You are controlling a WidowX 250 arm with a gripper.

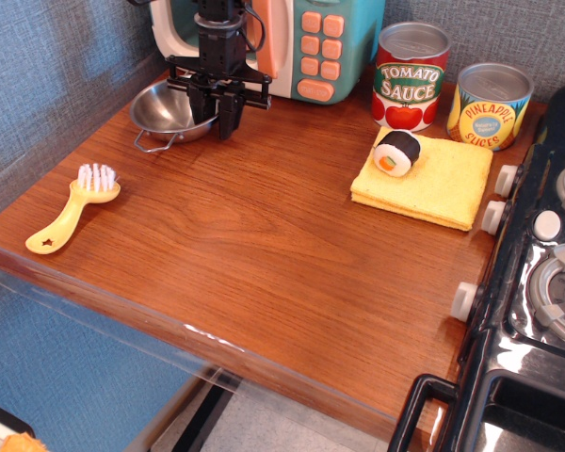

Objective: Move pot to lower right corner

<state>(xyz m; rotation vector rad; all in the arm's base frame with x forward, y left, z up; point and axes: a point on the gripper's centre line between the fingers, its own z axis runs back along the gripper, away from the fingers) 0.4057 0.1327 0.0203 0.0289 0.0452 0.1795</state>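
The pot (167,110), a small shiny steel bowl with a wire loop handle, sits at the back left of the wood tabletop, in front of the toy microwave. My black gripper (214,111) comes down from above at the pot's right rim. Its fingers (228,117) are drawn close together with the rim between them. The lower right corner (386,367) of the tabletop is bare wood, far from the pot.
A toy microwave (306,42) stands behind the gripper. A tomato sauce can (410,77) and a pineapple can (490,105) stand at the back right. A sushi piece (396,151) lies on a yellow cloth (433,184). A yellow brush (73,207) lies at left. A toy stove (541,282) borders the right edge.
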